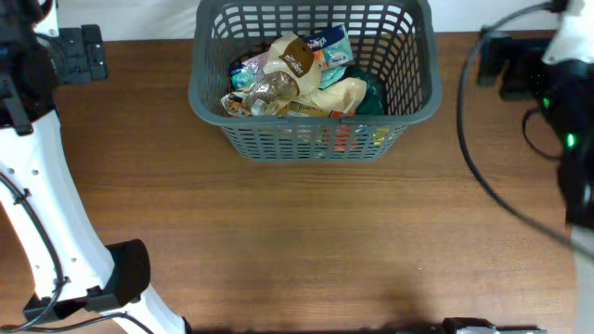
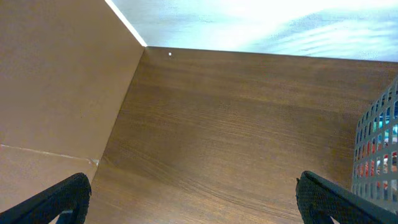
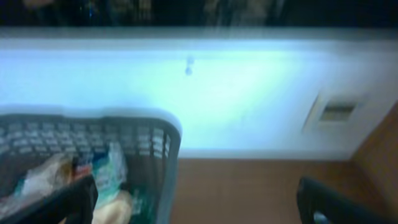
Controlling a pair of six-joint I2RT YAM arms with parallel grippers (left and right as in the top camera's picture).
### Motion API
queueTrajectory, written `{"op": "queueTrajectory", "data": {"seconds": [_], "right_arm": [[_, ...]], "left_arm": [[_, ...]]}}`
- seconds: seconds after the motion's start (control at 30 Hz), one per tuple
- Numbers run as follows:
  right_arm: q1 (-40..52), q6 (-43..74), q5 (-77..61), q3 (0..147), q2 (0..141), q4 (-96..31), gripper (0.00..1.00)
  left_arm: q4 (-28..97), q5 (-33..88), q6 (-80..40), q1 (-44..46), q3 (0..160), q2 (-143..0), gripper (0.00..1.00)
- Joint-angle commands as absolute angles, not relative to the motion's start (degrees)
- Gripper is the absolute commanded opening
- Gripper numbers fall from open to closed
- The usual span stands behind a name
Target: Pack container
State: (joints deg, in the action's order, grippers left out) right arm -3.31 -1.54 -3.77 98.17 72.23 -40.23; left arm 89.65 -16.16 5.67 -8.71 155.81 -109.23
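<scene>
The container [image 1: 316, 141] is moulded in grey plastic with a smooth, matt finish. The table [image 1: 306, 241] is surfaced in brown wood grain with a low, even sheen. The packets [image 1: 295, 74] are wrapped in crinkled, glossy film. The left arm [image 1: 51, 223] is cased in smooth white plastic.

The worktop [image 1: 297, 232] is a brown slab with a fine wood grain running along its length. A black cable [image 1: 461, 139] loops over the worktop's right side, curving from the far edge toward the near right corner. Beyond the worktop's far edge runs a white wall [image 2: 261, 25]. Seen from the left wrist, a plain brown board [image 2: 56, 74] stands upright along the worktop's left side and meets the wall at the far corner. A tiny white speck [image 2: 170, 54] sits on the worktop by its far edge. The right wrist view is blurred, but it shows a pale rectangular plate [image 3: 336, 112] set in the wall just above the worktop. A small dark mark [image 3: 188, 65] sits higher up the wall.
</scene>
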Motion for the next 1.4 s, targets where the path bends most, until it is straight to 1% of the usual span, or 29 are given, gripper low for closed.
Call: {"op": "queueTrajectory", "data": {"seconds": [0.0, 0.03, 0.1, 0.37, 0.4, 0.53, 0.67, 0.83, 0.97, 1.1, 1.2, 1.37], "right_arm": [[-3.1, -1.4, 2.9, 83.3, 62.0, -29.5, 0.99], [-3.1, -1.4, 5.1, 75.1, 56.7, -24.6, 0.99], [-3.7, -1.4, 6.4, 65.5, 50.8, -20.5, 0.99], [-8.0, -1.0, 6.7, 33.1, 29.1, -12.2, 0.99], [-7.9, -1.0, 6.7, 26.0, 23.0, -9.3, 0.99], [-7.9, -1.0, 6.4, 16.2, 11.7, -8.1, 0.99], [-7.9, -1.0, 6.3, 11.5, 4.5, -8.1, 0.99], [-7.9, -1.0, 6.3, 8.5, 0.3, -9.9, 0.99], [-7.9, -1.0, 5.9, 5.5, 0.2, -10.0, 0.99], [-7.9, -1.0, 2.2, 2.5, 0.2, -9.3, 0.99], [-7.9, -1.0, -1.4, 2.2, 0.2, -8.4, 0.99], [-7.9, -1.0, -1.3, 2.2, 0.2, -8.3, 0.99]], "left_arm": [[89.7, -16.7, 4.7, -8.8, 156.4, -108.4, 0.99], [89.7, -16.8, 4.7, -8.8, 156.4, -108.4, 0.99], [89.7, -16.8, 4.7, -8.8, 156.4, -108.4, 0.99], [89.7, -16.7, 4.7, -8.8, 156.4, -108.4, 0.99], [89.7, -16.8, 4.7, -8.8, 156.4, -108.4, 0.99], [89.7, -16.8, 4.7, -8.8, 156.4, -108.4, 0.99], [89.7, -16.8, 4.7, -8.8, 156.4, -108.4, 0.99], [89.7, -16.8, 4.7, -8.8, 156.4, -108.4, 0.99], [89.7, -16.8, 4.7, -8.8, 156.4, -108.4, 0.99], [89.7, -16.8, 4.7, -8.8, 156.4, -108.4, 0.99], [89.7, -16.8, 4.7, -8.8, 156.4, -108.4, 0.99], [89.7, -16.8, 4.7, -8.8, 156.4, -108.4, 0.99]]}}
